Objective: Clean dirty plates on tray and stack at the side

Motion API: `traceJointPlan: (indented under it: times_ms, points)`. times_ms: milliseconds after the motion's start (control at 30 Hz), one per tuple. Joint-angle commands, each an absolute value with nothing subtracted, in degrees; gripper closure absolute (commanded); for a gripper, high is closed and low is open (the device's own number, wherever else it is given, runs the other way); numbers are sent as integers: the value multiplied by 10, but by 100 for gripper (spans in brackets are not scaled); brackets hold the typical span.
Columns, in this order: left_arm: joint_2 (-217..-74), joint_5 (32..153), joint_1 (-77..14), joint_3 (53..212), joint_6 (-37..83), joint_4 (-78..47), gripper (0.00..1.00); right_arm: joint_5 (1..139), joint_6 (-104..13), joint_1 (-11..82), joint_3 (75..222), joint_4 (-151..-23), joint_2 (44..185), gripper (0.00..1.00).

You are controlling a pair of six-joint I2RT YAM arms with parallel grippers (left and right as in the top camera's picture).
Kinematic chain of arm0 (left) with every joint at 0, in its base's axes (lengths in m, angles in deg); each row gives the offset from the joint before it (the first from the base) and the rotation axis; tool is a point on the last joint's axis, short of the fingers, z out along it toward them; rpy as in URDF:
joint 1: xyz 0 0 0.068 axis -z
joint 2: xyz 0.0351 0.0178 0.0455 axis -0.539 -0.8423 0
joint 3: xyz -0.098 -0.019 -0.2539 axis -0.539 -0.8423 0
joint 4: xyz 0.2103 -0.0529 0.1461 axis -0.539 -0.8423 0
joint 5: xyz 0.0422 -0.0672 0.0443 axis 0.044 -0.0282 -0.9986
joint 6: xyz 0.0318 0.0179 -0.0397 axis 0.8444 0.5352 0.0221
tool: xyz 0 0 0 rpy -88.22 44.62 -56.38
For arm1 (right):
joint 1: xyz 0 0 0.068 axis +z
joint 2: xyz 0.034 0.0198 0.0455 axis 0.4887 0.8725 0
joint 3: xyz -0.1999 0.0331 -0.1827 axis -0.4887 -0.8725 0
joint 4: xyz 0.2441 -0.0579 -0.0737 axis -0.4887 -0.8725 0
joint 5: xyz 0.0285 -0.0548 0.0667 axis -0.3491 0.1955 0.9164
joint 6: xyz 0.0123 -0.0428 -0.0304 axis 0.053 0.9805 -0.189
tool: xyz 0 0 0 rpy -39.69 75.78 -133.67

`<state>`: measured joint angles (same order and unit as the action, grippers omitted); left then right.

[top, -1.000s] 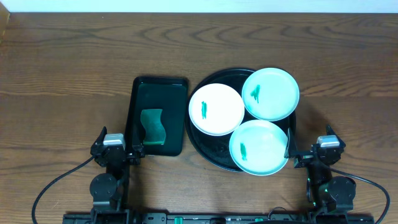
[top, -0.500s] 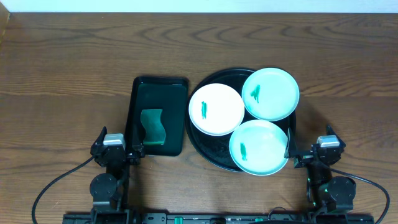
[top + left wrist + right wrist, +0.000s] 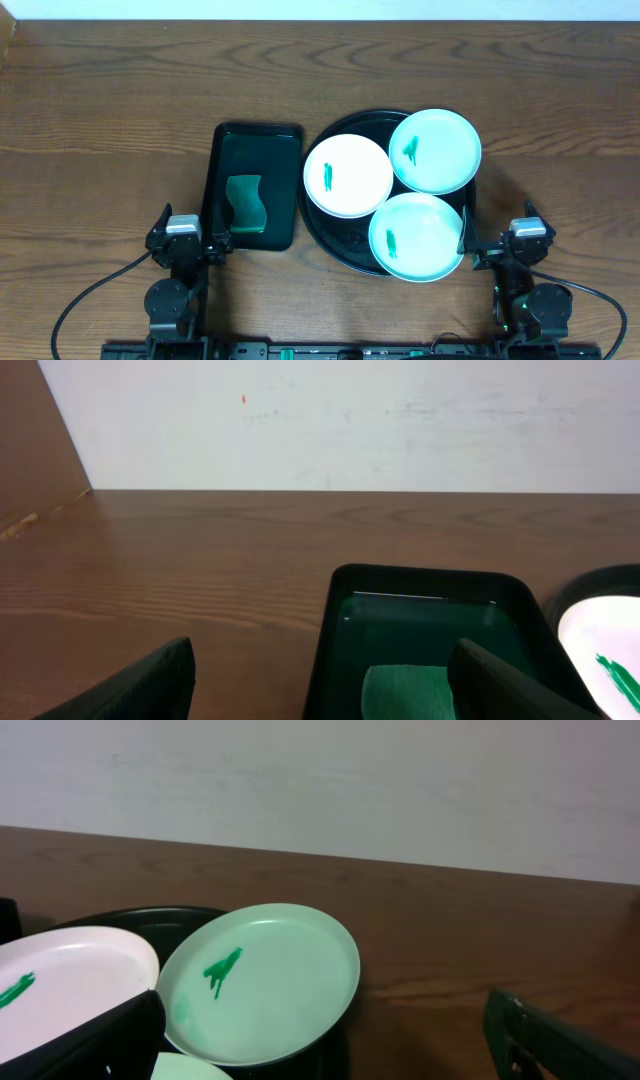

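Three dirty plates lie on the round black tray (image 3: 345, 243). A white plate (image 3: 348, 175) sits at its left, a mint plate (image 3: 435, 150) at the back right, and another mint plate (image 3: 417, 236) at the front. Each carries a small green smear. My left gripper (image 3: 187, 235) rests open at the near table edge, left of the tray. My right gripper (image 3: 512, 243) rests open at the near edge, just right of the front plate. In the right wrist view the back mint plate (image 3: 265, 985) lies ahead between the open fingers (image 3: 100, 1040). Neither gripper holds anything.
A rectangular dark green tray (image 3: 255, 140) lies left of the black tray and holds a green sponge (image 3: 247, 204). In the left wrist view this tray (image 3: 430, 585) and the sponge (image 3: 405, 695) lie just ahead to the right. Bare wood stretches along the back and both sides.
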<state>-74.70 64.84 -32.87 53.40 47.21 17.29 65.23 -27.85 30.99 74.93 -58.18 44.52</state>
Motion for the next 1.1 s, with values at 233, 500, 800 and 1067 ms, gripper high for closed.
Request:
traceJointPlan:
  times_ms: [233,500,800,1067]
  points:
    - [-747,645,-327,527,480,155,19,651,-272,318,749,-584,447,1]
    - [-747,653,-327,534,417,165,19,654,-336,318,750,-584,447,1]
    - [-760,747,-327,648,378,113,19,658,-336,318,871,-713,456,1]
    - [-909,773,-327,864,378,-37,19,672,-373,318,1006,-770,571,1]
